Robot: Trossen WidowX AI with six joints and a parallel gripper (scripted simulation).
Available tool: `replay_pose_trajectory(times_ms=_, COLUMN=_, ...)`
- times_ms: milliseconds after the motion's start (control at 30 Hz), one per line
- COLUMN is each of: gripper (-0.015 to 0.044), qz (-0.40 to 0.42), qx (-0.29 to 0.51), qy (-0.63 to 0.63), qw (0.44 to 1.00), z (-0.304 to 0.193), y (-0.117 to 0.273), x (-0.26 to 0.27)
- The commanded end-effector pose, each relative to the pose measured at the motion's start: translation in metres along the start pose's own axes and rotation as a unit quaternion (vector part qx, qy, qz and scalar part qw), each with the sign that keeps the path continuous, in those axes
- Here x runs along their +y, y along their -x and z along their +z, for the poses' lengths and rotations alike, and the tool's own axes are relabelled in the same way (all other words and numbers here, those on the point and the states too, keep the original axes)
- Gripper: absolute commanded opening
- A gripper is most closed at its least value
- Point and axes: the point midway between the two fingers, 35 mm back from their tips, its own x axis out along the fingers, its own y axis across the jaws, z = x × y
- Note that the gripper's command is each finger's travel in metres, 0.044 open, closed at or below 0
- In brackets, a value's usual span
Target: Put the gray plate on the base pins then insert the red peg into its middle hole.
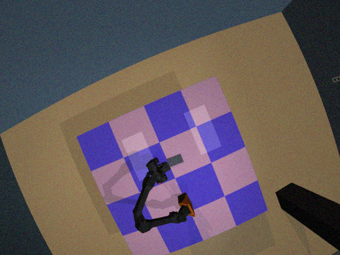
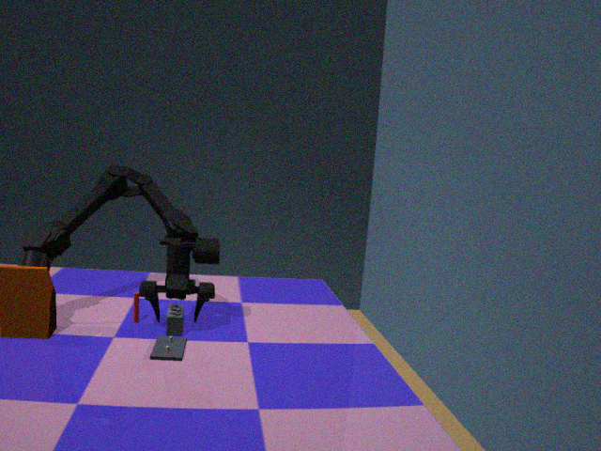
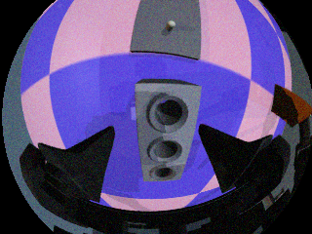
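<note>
The gray plate (image 2: 175, 326) (image 3: 143, 124), a thick block with three holes facing up, stands on the checkered mat beside the base, off the pins. The arm hides it in the top view. The flat dark gray base (image 1: 177, 160) (image 2: 160, 353) (image 3: 146, 35) lies just beyond it with two small pale pins; only one shows in the wrist view. The red peg (image 2: 136, 307) stands upright left of the gripper in the exterior view; only a speck shows in the top view. My gripper (image 2: 177, 320) (image 3: 158, 129) is open and empty, pointing down, its fingertips on either side of the plate with gaps.
An orange angular block (image 1: 184, 201) (image 2: 23, 302) (image 3: 292, 107) stands near the arm's base. A large black beam-like object (image 1: 310, 210) is at the lower right of the top view. A blue-gray wall (image 2: 485, 194) rises beyond the table edge in the exterior view.
</note>
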Motion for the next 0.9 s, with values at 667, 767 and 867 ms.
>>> replay_pose_trajectory(times_ms=667, gripper=0.0112, qz=-0.003, qx=0.003, qy=-0.005, qw=1.0, z=-0.0005, y=-0.0142, x=-0.0038)
replay_pose_trajectory(times_ms=767, gripper=0.0092, qz=-0.003, qx=0.003, qy=-0.005, qw=1.0, z=-0.0005, y=-0.0142, x=-0.0038)
replay_pose_trajectory(times_ms=867, gripper=0.0072, qz=-0.003, qx=0.003, qy=-0.005, qw=1.0, z=-0.0005, y=-0.0142, x=-0.0038)
